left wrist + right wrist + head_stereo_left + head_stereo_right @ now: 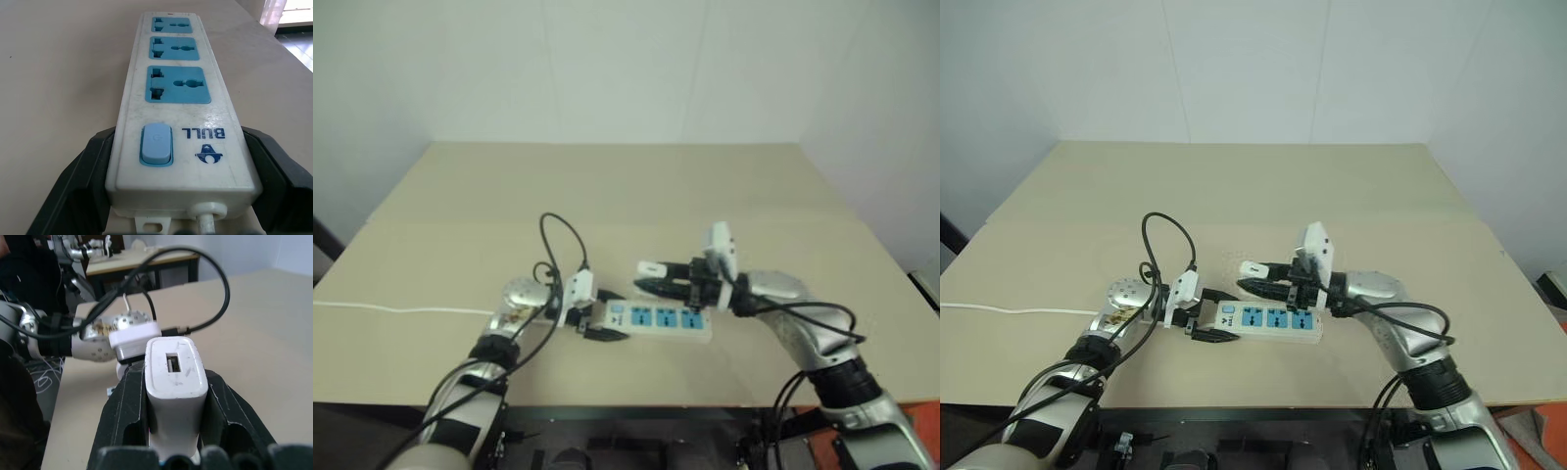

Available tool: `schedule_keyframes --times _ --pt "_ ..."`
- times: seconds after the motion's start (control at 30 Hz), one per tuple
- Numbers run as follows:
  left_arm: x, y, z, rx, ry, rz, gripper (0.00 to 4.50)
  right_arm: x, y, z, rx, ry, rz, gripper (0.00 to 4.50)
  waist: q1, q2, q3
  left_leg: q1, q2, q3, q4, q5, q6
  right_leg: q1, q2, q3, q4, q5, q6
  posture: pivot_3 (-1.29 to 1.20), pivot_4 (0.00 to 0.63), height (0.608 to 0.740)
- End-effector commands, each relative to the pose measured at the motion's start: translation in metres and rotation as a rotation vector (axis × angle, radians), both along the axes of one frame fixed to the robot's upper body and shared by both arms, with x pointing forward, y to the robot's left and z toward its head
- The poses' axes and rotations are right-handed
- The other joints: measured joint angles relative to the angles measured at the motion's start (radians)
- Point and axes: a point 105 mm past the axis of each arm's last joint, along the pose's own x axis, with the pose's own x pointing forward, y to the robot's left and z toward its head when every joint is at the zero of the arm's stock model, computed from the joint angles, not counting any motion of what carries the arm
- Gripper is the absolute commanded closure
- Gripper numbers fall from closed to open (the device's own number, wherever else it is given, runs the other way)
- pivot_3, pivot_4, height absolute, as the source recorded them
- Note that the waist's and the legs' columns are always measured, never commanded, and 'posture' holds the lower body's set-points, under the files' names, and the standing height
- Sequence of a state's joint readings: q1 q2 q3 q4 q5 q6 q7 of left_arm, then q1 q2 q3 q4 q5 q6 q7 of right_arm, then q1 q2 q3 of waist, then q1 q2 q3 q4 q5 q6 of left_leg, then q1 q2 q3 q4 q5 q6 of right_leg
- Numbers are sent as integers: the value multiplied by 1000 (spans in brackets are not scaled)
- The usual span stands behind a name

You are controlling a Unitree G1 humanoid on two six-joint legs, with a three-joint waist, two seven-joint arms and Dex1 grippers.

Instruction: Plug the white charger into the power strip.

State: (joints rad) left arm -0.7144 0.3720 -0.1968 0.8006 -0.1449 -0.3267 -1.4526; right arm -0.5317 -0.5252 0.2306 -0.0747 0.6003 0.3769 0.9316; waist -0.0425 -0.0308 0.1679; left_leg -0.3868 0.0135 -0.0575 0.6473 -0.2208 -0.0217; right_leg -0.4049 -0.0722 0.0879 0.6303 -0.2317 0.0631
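Bracing the long white plastic power strip (pixel 655 319) w/ left tool (pixel 590 323), right tool (pixel 661 278) (clamping small white charger (pixel 174 377)) should align prongs first.

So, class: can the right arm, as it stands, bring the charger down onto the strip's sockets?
Probably yes: the right gripper holds the white charger above the power strip, whose sockets lie uncovered; the left gripper clamps only its switch end.
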Motion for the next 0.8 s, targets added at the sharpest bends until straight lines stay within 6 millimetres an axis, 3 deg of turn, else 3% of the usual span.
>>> schedule_keyframes --times 0.03,0.17,0.8 --pt "-1 7 -7 62 3 3 1206 3 3 -7 -32 -41 8 3351 0 0 0 0 0 0 0 0 0 0 0 0 0 0 0 0 150 740" --pt "-4 8 -9 65 10 -4 1206 8 5 -22 -75 -59 8 3351 -2 0 0 0 1 0 0 0 0 0 1 0 0 0 0 0 150 740" --pt "-7 8 -8 67 20 -17 1206 20 8 -34 -99 -58 -2 3351 -5 0 0 1 1 0 0 0 0 0 2 0 0 0 0 0 150 740"
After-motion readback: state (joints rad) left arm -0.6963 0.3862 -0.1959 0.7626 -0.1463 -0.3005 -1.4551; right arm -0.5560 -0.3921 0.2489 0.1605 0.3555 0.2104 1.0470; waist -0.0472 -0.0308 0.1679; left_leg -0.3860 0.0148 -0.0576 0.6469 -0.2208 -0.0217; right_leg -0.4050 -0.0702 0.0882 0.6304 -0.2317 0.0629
